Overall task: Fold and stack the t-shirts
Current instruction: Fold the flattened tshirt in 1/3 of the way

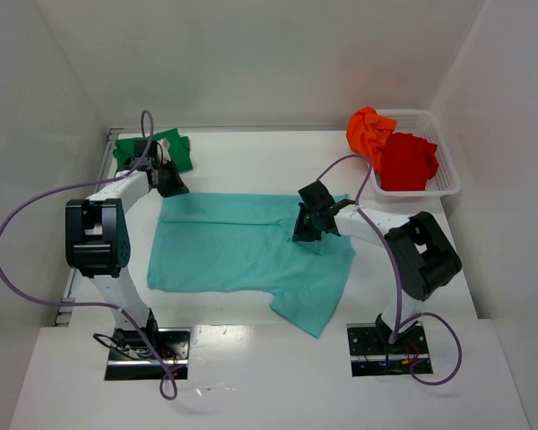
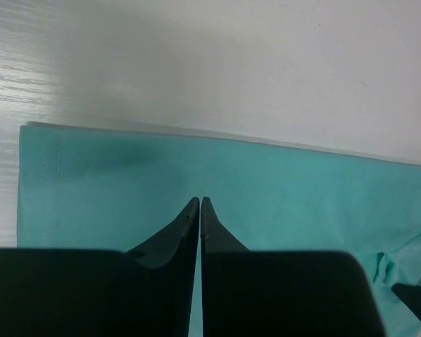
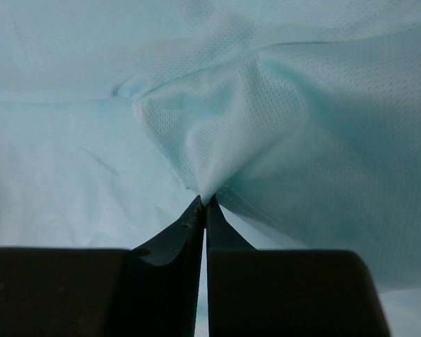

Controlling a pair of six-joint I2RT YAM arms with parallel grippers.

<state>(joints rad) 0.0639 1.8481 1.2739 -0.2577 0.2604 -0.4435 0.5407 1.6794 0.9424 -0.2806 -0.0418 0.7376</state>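
Note:
The light teal t-shirt (image 1: 242,246) lies partly folded in the middle of the table. My right gripper (image 1: 307,228) is shut on a pinch of its cloth near the right sleeve; in the right wrist view the teal cloth (image 3: 266,126) rises in a peak into the gripper's tips (image 3: 205,202). My left gripper (image 1: 172,185) is at the shirt's back left corner; in the left wrist view it (image 2: 200,201) is shut over the flat teal cloth (image 2: 281,189), with no cloth bunched at the tips. The dark green t-shirt (image 1: 152,148) lies folded at the back left. The orange t-shirt (image 1: 369,133) and red t-shirt (image 1: 405,161) are in the basket.
The white mesh basket (image 1: 446,175) stands at the back right against the wall. White walls close in the table on the left, back and right. Purple cables loop from both arms. The arm bases sit at the near edge.

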